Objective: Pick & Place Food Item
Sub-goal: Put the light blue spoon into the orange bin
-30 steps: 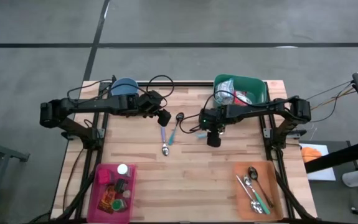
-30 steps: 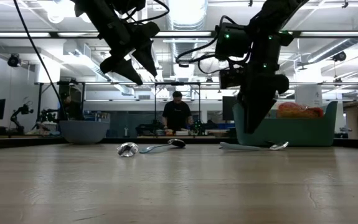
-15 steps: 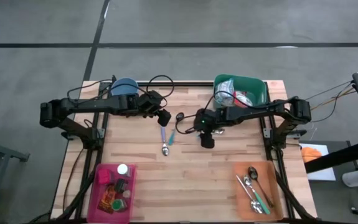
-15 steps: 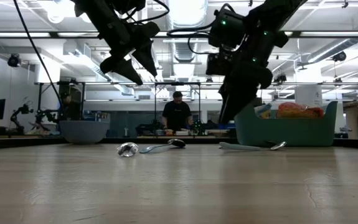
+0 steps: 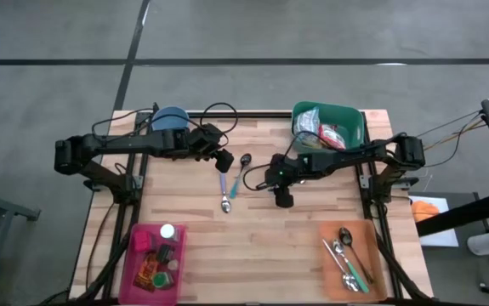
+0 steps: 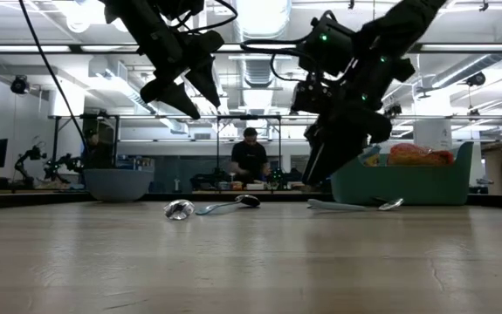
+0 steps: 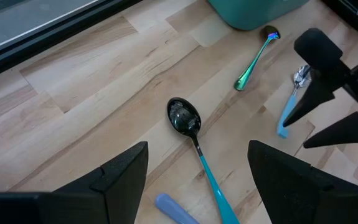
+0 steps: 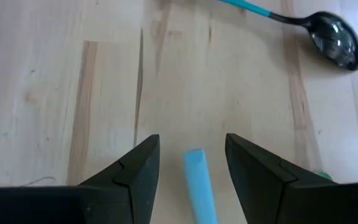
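- My right gripper [image 5: 284,198] has swung left and a little nearer over the last second. It has left the front of the green bin [image 5: 356,127] at the far right of the table and now hangs over bare wood near the table's middle.
- Its two fingers are spread partway and hold nothing. In the right wrist view the end of a light-blue utensil handle [image 8: 196,179] lies on the table in line with the gap between them, not touched.
- Beyond that handle lies a black spoon with a teal handle [image 8: 333,38], flat on the wood.
- The food, several bright packets [image 5: 327,134], sits inside the green bin. That is now to the right of and farther back than my right gripper.
- My reading: this move has taken me away from the food and lined me up on cutlery. None of the food has been picked up. If the food is the goal, I have to go back to the bin.
- My left gripper [image 5: 224,161] waits above the table left of centre, unchanged over the last second. Its fingers are spread wide and empty, above the teal-handled spoon and a purple-handled spoon [image 5: 224,194].
- Elsewhere on the table: a blue bowl [image 5: 171,117] at the far left, a pink tray [image 5: 132,270] of small items at the near left, and an orange tray [image 5: 373,274] of spoons at the near right.
- A person [image 6: 249,163] stands in the room well behind the table.
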{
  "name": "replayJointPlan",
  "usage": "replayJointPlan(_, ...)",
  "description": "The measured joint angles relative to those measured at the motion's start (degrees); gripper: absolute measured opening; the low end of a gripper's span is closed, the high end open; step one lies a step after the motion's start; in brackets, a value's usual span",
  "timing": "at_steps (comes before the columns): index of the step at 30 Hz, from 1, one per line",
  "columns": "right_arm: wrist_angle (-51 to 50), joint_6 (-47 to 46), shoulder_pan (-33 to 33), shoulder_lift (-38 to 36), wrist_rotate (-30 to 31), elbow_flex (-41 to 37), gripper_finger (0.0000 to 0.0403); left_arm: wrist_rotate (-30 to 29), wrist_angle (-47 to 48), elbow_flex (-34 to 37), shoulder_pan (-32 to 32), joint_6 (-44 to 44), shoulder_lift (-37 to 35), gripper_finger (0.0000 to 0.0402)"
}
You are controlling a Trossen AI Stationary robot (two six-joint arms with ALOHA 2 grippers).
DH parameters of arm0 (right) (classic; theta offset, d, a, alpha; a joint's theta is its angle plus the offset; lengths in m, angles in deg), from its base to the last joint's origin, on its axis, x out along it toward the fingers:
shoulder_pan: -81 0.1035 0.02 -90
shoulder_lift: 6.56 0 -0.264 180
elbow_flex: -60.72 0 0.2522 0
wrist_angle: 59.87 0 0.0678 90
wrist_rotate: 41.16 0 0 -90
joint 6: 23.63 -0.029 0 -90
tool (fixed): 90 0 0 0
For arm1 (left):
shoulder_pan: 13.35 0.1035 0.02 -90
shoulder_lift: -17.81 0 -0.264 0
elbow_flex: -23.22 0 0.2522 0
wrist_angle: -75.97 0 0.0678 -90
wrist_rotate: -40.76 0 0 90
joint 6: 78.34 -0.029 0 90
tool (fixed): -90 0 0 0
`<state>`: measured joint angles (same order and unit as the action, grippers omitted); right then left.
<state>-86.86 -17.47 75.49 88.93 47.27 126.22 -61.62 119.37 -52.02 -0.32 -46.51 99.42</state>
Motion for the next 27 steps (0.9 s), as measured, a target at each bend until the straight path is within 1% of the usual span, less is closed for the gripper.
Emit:
replayJointPlan(4,4.6,0.1,0.0,0.0,0.2,-2.8,0.0181,0.0,0.0,0.0,0.0,0.0,0.0,0.0279)
replayJointPlan(12,9.5,0.0,0.0,0.0,0.2,-6.9,0.0181,0.0,0.0,0.0,0.0,0.0,0.0,0.0279)
replayJointPlan(15,11.3,0.0,0.0,0.0,0.2,-7.4,0.0181,0.0,0.0,0.0,0.0,0.0,0.0,0.0279)
replayJointPlan(22,11.3,0.0,0.0,0.1,0.1,-7.6,0.0181,0.0,0.0,0.0,0.0,0.0,0.0,0.0279)
replayJointPlan(27,13.2,0.0,0.0,3.6,0.0,-7.6,0.0181,0.0,0.0,0.0,0.0,0.0,0.0,0.0279)
